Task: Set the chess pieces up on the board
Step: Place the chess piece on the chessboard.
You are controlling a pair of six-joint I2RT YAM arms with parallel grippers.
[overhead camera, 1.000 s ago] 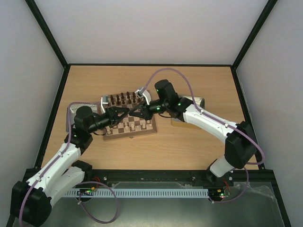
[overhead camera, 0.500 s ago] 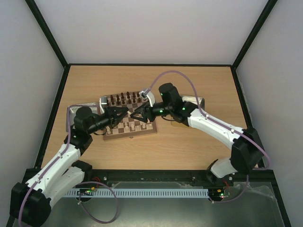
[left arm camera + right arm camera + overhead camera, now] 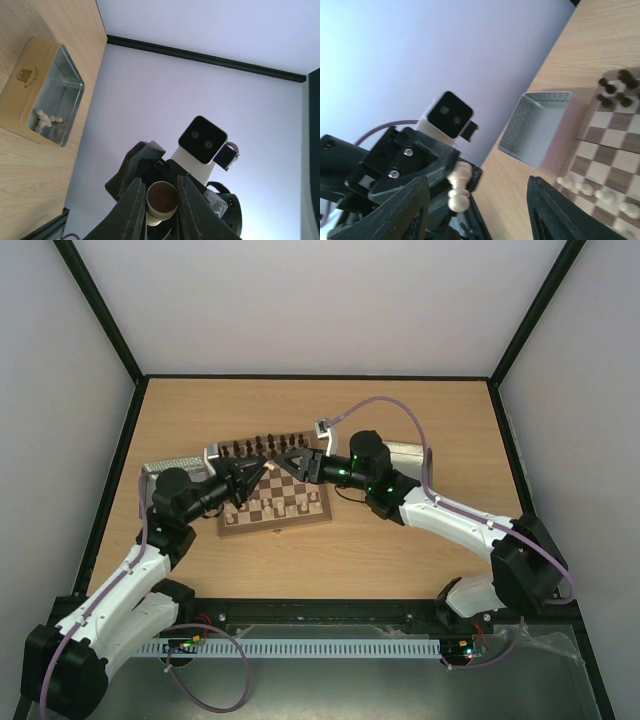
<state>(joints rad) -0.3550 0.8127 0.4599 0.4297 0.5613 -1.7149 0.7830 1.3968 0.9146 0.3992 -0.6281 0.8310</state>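
My left gripper (image 3: 262, 468) is shut on a cream pawn (image 3: 268, 466), lifted above the board (image 3: 275, 527). In the left wrist view the fingers (image 3: 135, 200) press on both sides of the pawn's round brown base (image 3: 161, 197). My right gripper (image 3: 290, 462) faces it tip to tip and stands open. In the right wrist view its jaws (image 3: 485, 210) are spread wide, with the pawn (image 3: 457, 187) between them and apart from both. Dark pieces (image 3: 262, 447) line the board's far rows and cream pieces (image 3: 285, 508) stand on the near rows.
A metal tin (image 3: 165, 468) lies left of the board, and another tin (image 3: 405, 450) lies right of it. The right tin (image 3: 55, 95) holds a few cream pieces (image 3: 45, 120). The two arms meet over the board's far half.
My right gripper has opened and let go of the pawn, while my left gripper has closed on it. Both grippers have risen and shifted toward the far side of the board.
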